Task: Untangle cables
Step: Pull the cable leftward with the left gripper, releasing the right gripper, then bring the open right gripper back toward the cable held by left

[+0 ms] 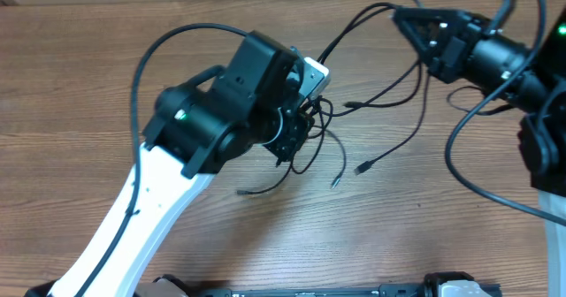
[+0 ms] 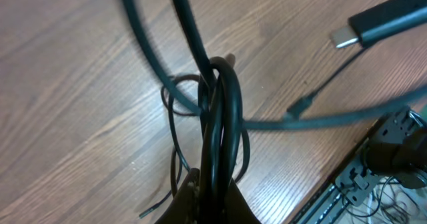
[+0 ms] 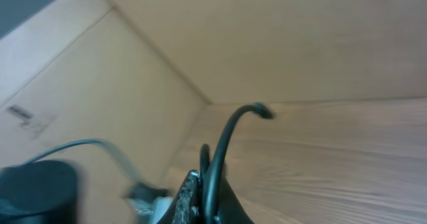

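Black cables are clamped in both tools. My left gripper is pinched shut on a bunch of loops knotted right at its fingertips, and my right gripper is closed on several strands at its tip. I judge the two grips are set apart to draw the snarl open. Between them the cords run thin, slack and crossing over the wooden table, with loose plug ends just beyond the left tool.

The right gripper is pinching thin black cables, one of which is curving upward over the wooden table.
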You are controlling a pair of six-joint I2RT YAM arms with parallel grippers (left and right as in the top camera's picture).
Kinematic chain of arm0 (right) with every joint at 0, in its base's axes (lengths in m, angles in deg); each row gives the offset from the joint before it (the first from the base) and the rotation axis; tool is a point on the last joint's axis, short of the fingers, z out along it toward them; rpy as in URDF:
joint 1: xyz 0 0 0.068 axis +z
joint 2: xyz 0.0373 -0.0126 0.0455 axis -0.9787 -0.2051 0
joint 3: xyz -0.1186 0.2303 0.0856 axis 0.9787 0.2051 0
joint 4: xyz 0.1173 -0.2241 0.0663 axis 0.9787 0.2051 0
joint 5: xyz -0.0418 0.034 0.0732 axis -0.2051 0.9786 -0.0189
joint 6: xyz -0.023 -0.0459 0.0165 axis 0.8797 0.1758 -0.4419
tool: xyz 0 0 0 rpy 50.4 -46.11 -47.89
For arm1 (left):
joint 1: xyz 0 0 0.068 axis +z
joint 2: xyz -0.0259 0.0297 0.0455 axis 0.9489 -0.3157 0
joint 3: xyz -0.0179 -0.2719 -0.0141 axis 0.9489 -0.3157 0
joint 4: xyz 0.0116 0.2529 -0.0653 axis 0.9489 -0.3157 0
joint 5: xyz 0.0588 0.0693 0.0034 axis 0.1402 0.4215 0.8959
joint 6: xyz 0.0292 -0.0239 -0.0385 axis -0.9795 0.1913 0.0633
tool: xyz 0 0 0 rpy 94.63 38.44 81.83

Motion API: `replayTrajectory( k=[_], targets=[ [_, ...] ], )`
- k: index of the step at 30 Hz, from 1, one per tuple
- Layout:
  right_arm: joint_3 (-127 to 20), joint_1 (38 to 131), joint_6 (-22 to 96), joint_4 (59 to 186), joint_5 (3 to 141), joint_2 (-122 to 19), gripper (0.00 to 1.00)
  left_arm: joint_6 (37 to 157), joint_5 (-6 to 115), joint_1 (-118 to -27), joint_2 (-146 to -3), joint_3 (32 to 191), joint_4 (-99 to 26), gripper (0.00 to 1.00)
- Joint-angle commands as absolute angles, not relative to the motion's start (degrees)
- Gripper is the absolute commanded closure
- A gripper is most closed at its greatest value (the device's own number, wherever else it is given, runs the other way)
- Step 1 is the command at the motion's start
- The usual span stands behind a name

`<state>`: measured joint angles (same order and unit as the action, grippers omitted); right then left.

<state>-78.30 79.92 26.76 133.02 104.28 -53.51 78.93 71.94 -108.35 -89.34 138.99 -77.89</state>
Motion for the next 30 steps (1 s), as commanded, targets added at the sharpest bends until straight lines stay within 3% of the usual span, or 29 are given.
replayTrajectory(
  k=[1, 8, 19, 24, 28, 29, 30],
  targets=[
    [-80.23, 75.55, 31.78, 134.99, 99.0, -51.59, 0.96, 78.23, 75.42, -108.24, -85.6, 138.79, -78.15, 0.95],
    [-80.23, 67.07, 39.04, 142.99, 89.2, -51.48, 0.96, 78.3, 78.41, -106.76, -80.09, 138.79, -79.09, 0.96],
    [-80.18, 61.21, 39.02, 146.0, 72.24, -51.5, 0.96, 79.35, 78.45, -99.72, -71.76, 138.79, -80.2, 0.96],
    [-80.18, 61.74, 39.11, 146.05, 75.85, -51.5, 0.94, 79.33, 76.86, -97.49, -69.34, 138.79, -79.96, 0.96],
    [-80.18, 62.22, 45.58, 144.76, 88.22, -51.5, 0.62, 79.37, 75.5, -97.49, -69.34, 138.79, -80.16, 0.96],
    [-80.18, 62.55, 47.72, 144.58, 91.43, -51.5, 0.47, 79.35, 74.67, -97.49, -69.47, 138.79, -80.14, 0.96],
    [-80.18, 62.98, 49.97, 144.54, 94.65, -51.5, 0.22, 79.39, 74.32, -97.49, -69.64, 138.79, -79.96, 0.96]
  ],
)
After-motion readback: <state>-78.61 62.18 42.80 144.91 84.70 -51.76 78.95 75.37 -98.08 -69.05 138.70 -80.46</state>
